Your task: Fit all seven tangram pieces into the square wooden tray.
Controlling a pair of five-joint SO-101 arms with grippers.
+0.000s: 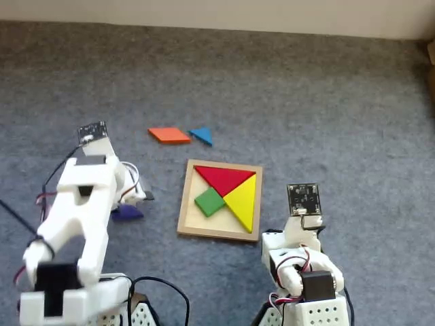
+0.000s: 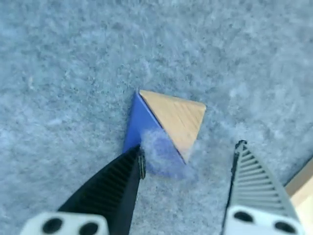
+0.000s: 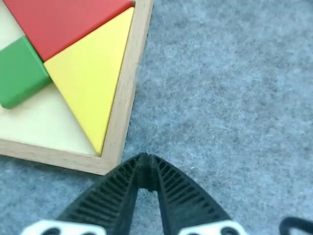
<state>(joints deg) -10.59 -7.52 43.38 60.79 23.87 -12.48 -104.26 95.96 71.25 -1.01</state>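
The square wooden tray point(image 1: 184, 204) lies mid-carpet and holds a red triangle point(image 1: 223, 178), a green square point(image 1: 209, 201) and a yellow triangle point(image 1: 243, 202). An orange parallelogram point(image 1: 169, 135) and a small blue triangle point(image 1: 201, 136) lie beyond the tray. A purple-blue triangle point(image 2: 146, 125) and a bare wood triangle lie together on the carpet left of the tray. My left gripper point(image 2: 188, 159) is open just short of them, one fingertip point(image 2: 133, 164) at the purple-blue one's edge. My right gripper point(image 3: 145, 169) is shut beside the tray's near right corner point(image 3: 115, 156), holding nothing.
Grey carpet covers the whole floor, with a pale wall strip at the far edge. Cables trail from both arm bases at the near side. Open carpet lies right of the tray and beyond the loose pieces.
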